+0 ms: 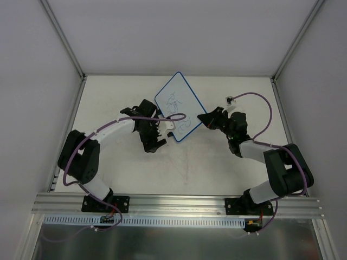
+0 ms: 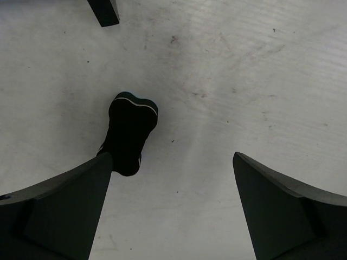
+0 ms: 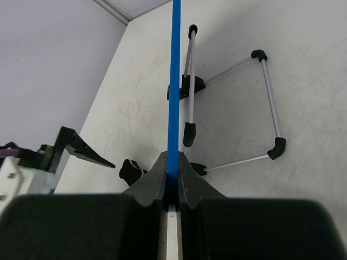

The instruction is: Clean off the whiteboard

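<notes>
The whiteboard (image 1: pixel 178 105), white with a blue rim and blue scribbles, stands tilted at the table's middle back. My right gripper (image 1: pixel 204 120) is shut on its right edge. In the right wrist view the blue rim (image 3: pixel 173 81) runs edge-on out of the shut gripper (image 3: pixel 172 162), with the board's wire stand and black feet (image 3: pixel 269 103) to its right. My left gripper (image 1: pixel 156 142) hangs open over the table just left of the board's near corner. In the left wrist view the gripper (image 2: pixel 173 162) is open and empty, and the black bone-shaped eraser (image 2: pixel 130 132) lies on the table at its left fingertip.
The eraser also shows in the right wrist view (image 3: pixel 132 170), beside a finger of the left gripper (image 3: pixel 81 146). The left arm's purple cable (image 1: pixel 174 116) loops over the board's lower face. White walls and metal posts (image 1: pixel 64 38) enclose the table.
</notes>
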You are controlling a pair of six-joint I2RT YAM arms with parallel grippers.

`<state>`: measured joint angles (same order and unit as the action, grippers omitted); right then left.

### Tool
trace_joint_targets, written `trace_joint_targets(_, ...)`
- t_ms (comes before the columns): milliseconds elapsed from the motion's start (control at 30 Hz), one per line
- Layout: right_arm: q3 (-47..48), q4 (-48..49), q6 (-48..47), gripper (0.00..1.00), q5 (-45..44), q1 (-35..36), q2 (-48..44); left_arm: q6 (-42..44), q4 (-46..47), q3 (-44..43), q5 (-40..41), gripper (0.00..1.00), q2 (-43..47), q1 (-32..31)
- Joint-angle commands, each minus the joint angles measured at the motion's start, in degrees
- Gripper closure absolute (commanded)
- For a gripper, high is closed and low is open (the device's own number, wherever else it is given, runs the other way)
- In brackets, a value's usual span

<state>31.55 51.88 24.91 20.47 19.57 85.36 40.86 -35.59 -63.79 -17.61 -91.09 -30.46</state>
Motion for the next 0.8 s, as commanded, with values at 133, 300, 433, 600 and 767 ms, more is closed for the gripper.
trace_joint_targets(133,1.76,3.49,-1.44,1.0,1.94,-0.06,0.24,4.58,0.96,-4.59,-5.68,0.09,-7.08,4.26)
trace_joint_targets(300,2.29,3.58,-1.18,1.0,2.38,-0.06,1.03,4.93,1.93,-5.55,-3.49,0.09,-9.71,4.53)
trace_joint_targets(433,2.2,3.58,-1.09,1.0,2.38,-0.15,0.95,4.4,2.11,-5.99,-1.12,0.11,-12.09,4.53)
trace_joint_targets(600,2.2,3.58,-1.09,1.0,2.47,-0.24,0.95,4.05,2.28,-6.08,-0.5,0.12,-13.06,4.44)
trace_joint_targets(767,2.29,3.49,-1.0,1.0,2.56,-0.24,1.12,3.35,3.07,-5.56,2.31,0.13,-13.5,4.44)
